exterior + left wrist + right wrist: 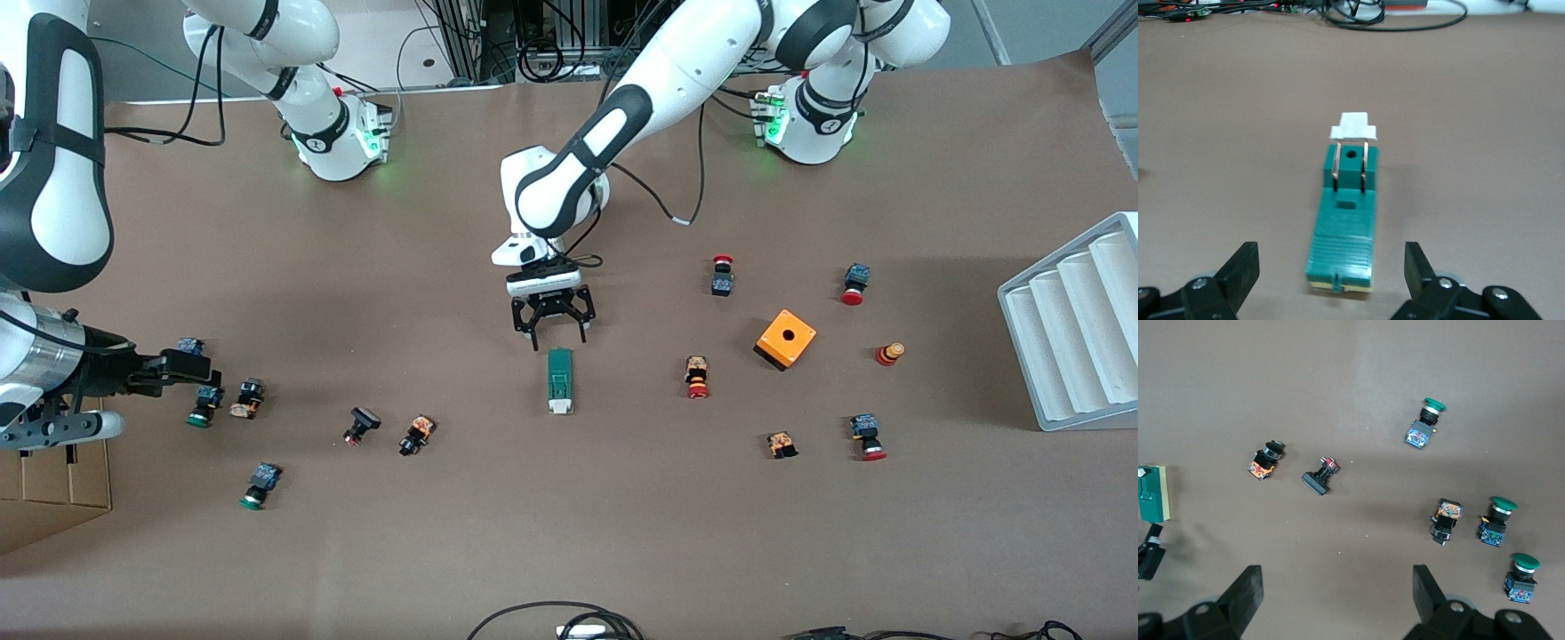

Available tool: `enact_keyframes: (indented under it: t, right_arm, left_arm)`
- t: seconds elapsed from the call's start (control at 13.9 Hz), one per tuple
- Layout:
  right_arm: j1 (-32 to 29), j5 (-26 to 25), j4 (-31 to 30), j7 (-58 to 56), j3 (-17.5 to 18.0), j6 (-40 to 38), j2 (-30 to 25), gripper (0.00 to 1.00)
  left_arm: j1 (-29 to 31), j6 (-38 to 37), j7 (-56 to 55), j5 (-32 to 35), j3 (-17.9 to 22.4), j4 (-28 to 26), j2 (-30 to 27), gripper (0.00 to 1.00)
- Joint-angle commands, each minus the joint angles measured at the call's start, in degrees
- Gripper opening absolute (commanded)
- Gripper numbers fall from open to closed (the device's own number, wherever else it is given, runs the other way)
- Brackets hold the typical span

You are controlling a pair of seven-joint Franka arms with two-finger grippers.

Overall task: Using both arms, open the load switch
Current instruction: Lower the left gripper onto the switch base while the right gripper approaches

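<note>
Beside the load switch, the left hand hangs spread; the right hand waits, released.

A: From where does the front view look?
B: From high up, facing the two arm bases along its top edge, with nearly the whole worktop below it.
A: And the left wrist view?
B: It rides on the left arm, low and close — the load switch fills its middle, framed by the left pincer and its open black fingers.
A: The right wrist one?
B: Higher above the worktop, looking down past the right pincer onto scattered push-buttons.
A: What do they share?
B: The load switch — all three catch it, the right wrist view only at its edge
</note>
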Motion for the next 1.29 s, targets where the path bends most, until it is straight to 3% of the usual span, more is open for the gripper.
enact_keyframes:
  t: [0.0,0.29,0.57,0.79,1.01,1.22]
  right_arm:
    - [0.06,1.50,0.31,-1.07,-0.27,-1.32,-0.17,1.00]
    - [-0.64,2.11,0.31,-5.71,-0.27,-1.41,-0.26,1.00]
    - [0.50,2.11,0.31,-9.16,-0.01,-0.80,0.00,1.00]
    - [6.20,2.02,0.31,-7.67,-0.18,2.89,0.18,1.00]
    - [10.33,1.85,0.31,-3.80,-0.18,4.47,1.14,1.00]
    - [12.10,1.67,0.40,-4.67,-0.18,5.62,2.46,1.00]
  left_arm:
    - [-1.02,-0.07,-8.23,6.52,0.81,1.24,2.02,0.96]
    - [-1.20,-0.95,-9.83,11.90,0.90,1.41,4.75,0.97]
    - [-2.60,-7.28,-15.09,16.11,0.90,1.85,7.13,0.96]
    - [-2.60,-7.28,-17.04,16.56,0.90,1.94,7.22,0.95]
    - [-4.18,-7.72,-17.13,16.47,0.90,1.77,7.74,0.85]
    - [-4.19,-8.95,-16.95,16.82,0.98,1.68,8.18,0.64]
